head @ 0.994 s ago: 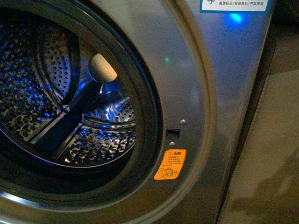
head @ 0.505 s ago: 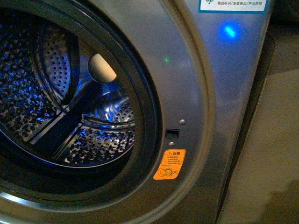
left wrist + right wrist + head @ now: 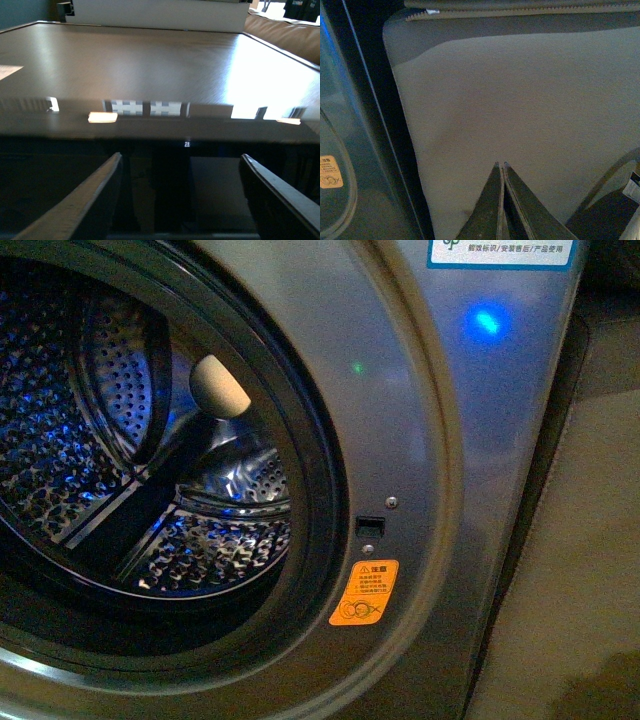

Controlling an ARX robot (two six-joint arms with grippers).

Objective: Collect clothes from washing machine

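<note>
In the front view, the left and centre of the frame are filled by the washing machine (image 3: 420, 420), a grey metallic front-loader. Its round opening is seen with no door across it, presumably left clear so that the inside can be reached. The perforated steel drum (image 3: 60, 450) lies at the left, lit with blue glints, and a pale rounded knob (image 3: 220, 387) sits against the dark door seal (image 3: 320, 490) near the upper centre. No clothes can be made out in the visible part of the drum; the lower part is too dark to judge. Further right, a small latch slot (image 3: 370, 524) is set above the orange warning sticker (image 3: 364, 592), and a blue light (image 3: 487, 321) glows at the upper right. Neither arm is seen in this view.

In the left wrist view, the left gripper (image 3: 181, 195) is shown with its jaws spread wide and nothing between them, held level in front of a dark glossy counter (image 3: 150, 70) edge.

In the right wrist view, the right gripper (image 3: 502, 200) is shown with its jaws pressed together on nothing, pointed at a plain grey upright surface beside the machine, whose sticker appears at the lower left. From this posture, the reach into the drum is judged not yet begun.
</note>
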